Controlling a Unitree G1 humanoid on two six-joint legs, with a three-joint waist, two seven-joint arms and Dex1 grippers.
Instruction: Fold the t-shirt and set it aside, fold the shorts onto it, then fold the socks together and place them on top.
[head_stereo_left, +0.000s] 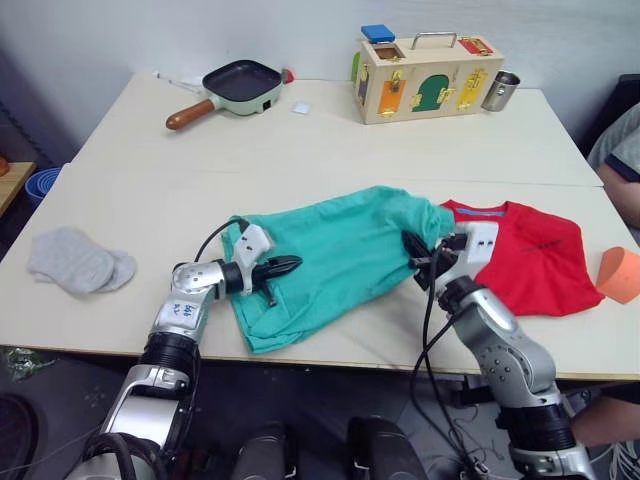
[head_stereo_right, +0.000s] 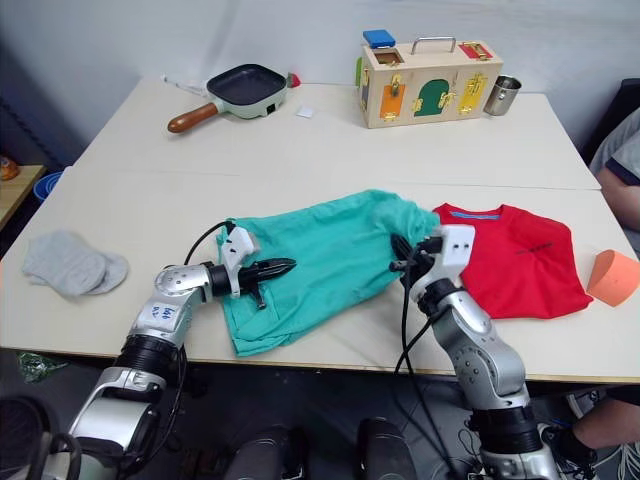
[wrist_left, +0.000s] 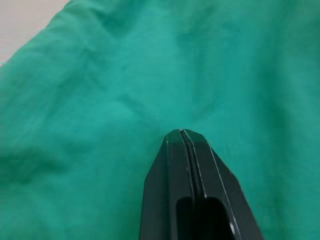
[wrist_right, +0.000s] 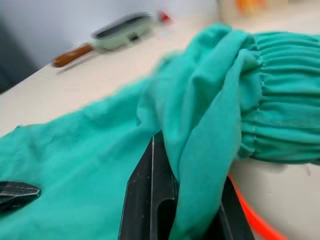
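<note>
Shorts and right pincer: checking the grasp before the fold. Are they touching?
Touching. In the right wrist view, the shorts fabric is pinched between the right pincer fingers and drapes over them.

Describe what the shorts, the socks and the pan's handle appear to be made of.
Shorts: thin woven matte teal cloth, crinkled, gathered at the waistband.
Socks: soft grey knit, probably cotton; fuzzy, limp.
Pan handle: looks like glossy brown wood, though it could be plastic.
</note>
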